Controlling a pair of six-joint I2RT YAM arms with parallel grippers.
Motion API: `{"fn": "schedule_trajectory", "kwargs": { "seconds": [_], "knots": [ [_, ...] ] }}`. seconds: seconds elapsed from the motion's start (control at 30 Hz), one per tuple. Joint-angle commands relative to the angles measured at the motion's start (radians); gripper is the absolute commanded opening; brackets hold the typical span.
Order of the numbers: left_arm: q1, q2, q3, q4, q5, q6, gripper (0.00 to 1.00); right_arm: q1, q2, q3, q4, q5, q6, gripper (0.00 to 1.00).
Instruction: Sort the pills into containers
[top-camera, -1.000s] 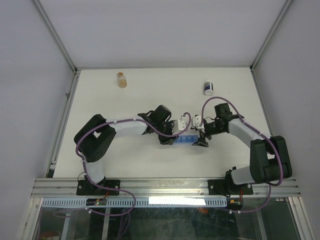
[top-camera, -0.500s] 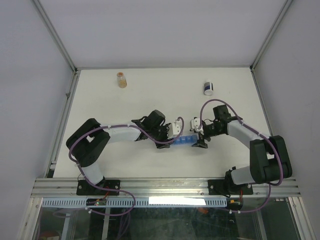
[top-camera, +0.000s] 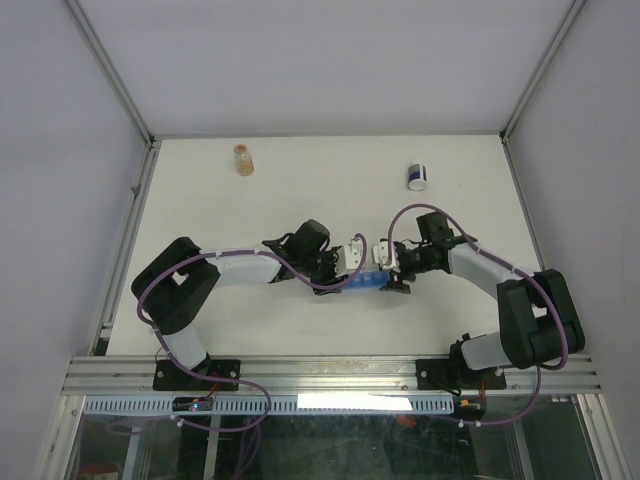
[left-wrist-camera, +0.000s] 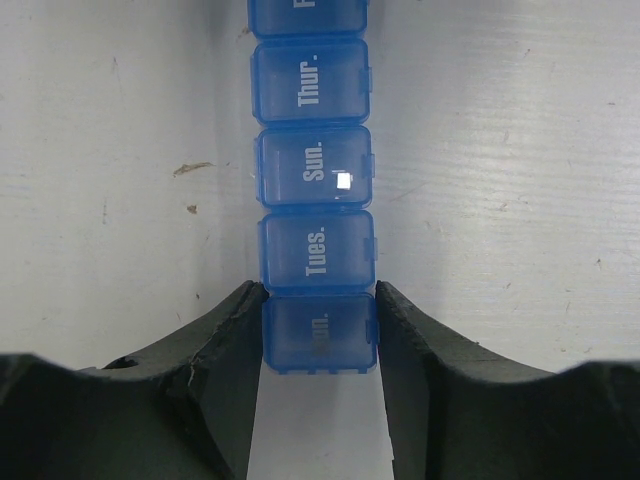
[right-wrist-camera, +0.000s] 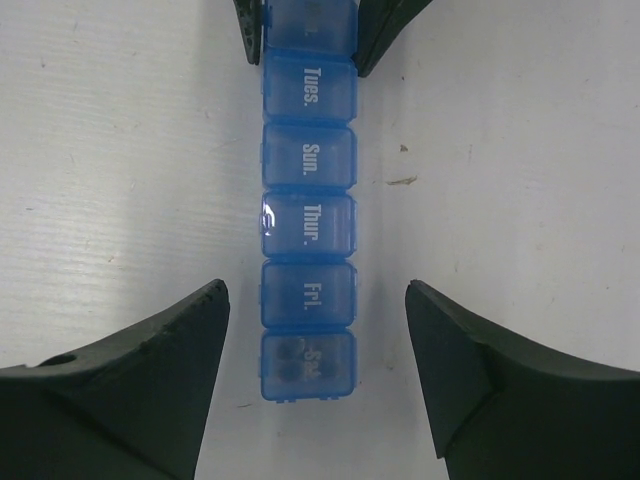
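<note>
Likely light, stiff and slick, the translucent-blue plastic strip of square containers (left-wrist-camera: 315, 170) lies central on the white bench (top-camera: 300, 190), left tool (left-wrist-camera: 318, 335) clamped on its 9 o'clock end's side walls, right tool (right-wrist-camera: 315, 350) apart astride the 3 o'clock end.

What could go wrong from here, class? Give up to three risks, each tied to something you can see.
1. The left tool pinches only the end compartment of the container strip; a push elsewhere might pivot or slip it.
2. The right tool straddles the Sat. compartment open, with gaps on both sides; closing off-centre might skew the strip.
3. Every visible lid looks shut; prising one might tug the strip from that narrow grip.
</note>
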Motion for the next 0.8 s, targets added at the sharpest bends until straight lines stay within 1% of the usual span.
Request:
{"fn": "schedule_trajectory", "kwargs": {
  "seconds": [0.0,0.33,0.47,0.67,0.77],
  "knots": [
    [-0.010,-0.042,-0.004,0.052,0.025,0.010,0.45,0.024,0.012,-0.005,0.058,0.039,0.017,0.73],
    [-0.011,-0.043,-0.006,0.049,0.028,0.013,0.44,0.056,0.041,0.004,0.054,0.097,0.012,0.62],
    [-0.010,-0.043,-0.006,0.050,0.030,0.013,0.44,0.061,0.044,0.008,0.049,0.094,0.016,0.57],
    [-0.010,-0.044,-0.005,0.049,0.028,0.013,0.43,0.068,0.049,0.015,0.040,0.098,0.018,0.48],
    [-0.011,-0.044,-0.006,0.049,0.030,0.013,0.43,0.068,0.052,0.032,0.025,0.081,0.036,0.41]
  ]
}}
